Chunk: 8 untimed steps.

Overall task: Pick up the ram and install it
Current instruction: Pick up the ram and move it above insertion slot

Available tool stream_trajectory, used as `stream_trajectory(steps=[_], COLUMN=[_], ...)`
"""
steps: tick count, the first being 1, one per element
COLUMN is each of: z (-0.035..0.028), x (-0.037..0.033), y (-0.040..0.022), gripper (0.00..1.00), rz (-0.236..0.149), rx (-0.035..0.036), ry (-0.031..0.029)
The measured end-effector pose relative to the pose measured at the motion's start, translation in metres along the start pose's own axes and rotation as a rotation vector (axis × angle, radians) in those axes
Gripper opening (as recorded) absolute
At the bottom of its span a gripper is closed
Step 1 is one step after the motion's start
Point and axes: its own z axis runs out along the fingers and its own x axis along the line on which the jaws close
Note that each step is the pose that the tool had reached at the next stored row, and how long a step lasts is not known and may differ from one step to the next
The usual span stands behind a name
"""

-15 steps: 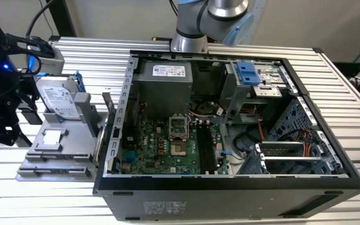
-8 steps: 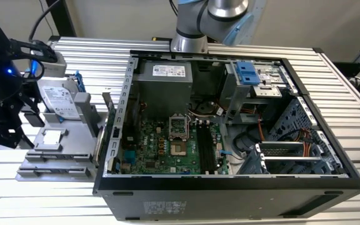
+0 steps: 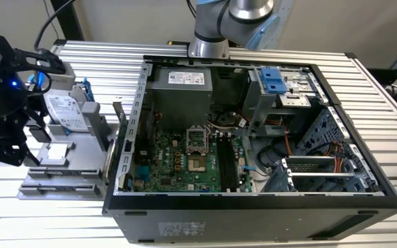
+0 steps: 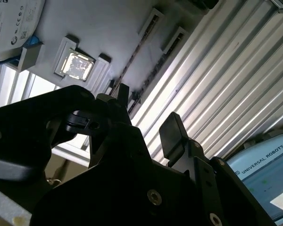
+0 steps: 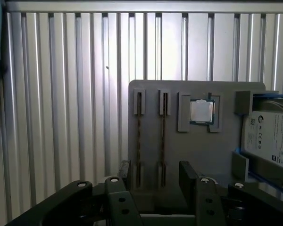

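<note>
Ram [image 5: 139, 136] stands on edge in a slotted grey holder [image 5: 203, 146], low centre of the first wrist view, probably so the tool [image 5: 156, 165] can straddle it from above. The tool's fingers are spread and grip nothing. A second stick [image 5: 164, 136] stands beside the ram. The ribbed metal desk [image 3: 371, 88] carries the holder and the open computer case [image 3: 254, 206], centre of the exterior view.

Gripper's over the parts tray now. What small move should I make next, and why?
I'd probably nudge the gripper sideways to centre on one ram stick. It is open and empty above the tray, and in the first wrist view that stick and the second stick both sit between its fingers, so descending now might catch both.
</note>
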Motion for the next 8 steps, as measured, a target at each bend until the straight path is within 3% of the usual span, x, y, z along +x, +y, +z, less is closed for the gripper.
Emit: stream_trajectory(steps=[8], z=[0.0099], x=[0.0001], y=[-0.0002], gripper=[1.00], rz=[0.000], rx=[0.0001], ry=[-0.0001])
